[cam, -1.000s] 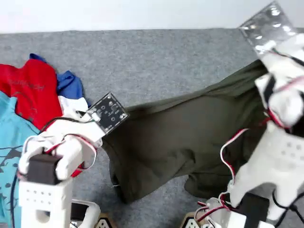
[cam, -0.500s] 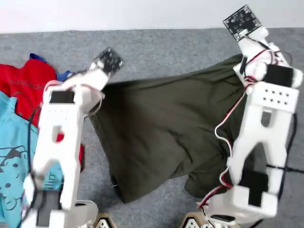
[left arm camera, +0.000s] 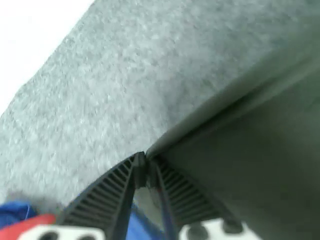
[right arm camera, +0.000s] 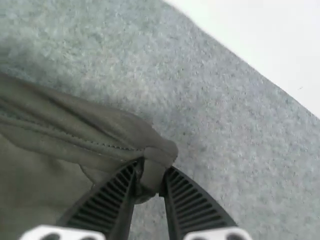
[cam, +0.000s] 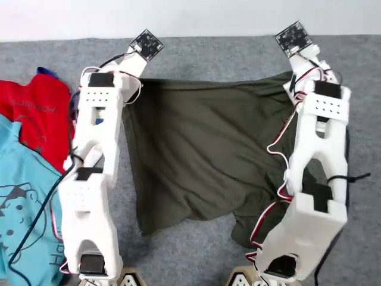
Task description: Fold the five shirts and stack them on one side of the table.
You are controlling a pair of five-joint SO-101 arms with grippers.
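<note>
A dark olive shirt is stretched between both arms over the middle of the grey table. My left gripper is shut on the olive shirt at its far left corner, and in the high view that arm reaches toward the table's far edge. My right gripper is shut on a bunched far right corner of the olive shirt; its arm lies over the shirt's right side. The shirt's near edge droops in folds by the arm bases.
A red shirt and a light blue printed shirt lie piled at the left edge, with a blue and white one partly hidden behind the left arm. Bare grey felt runs along the far edge.
The left arm has stretched out toward the far edge of the table, dragging the olive shirt's far left corner with it, while the right gripper has moved inward and lower. The cloth now lies spread wider and flatter.
</note>
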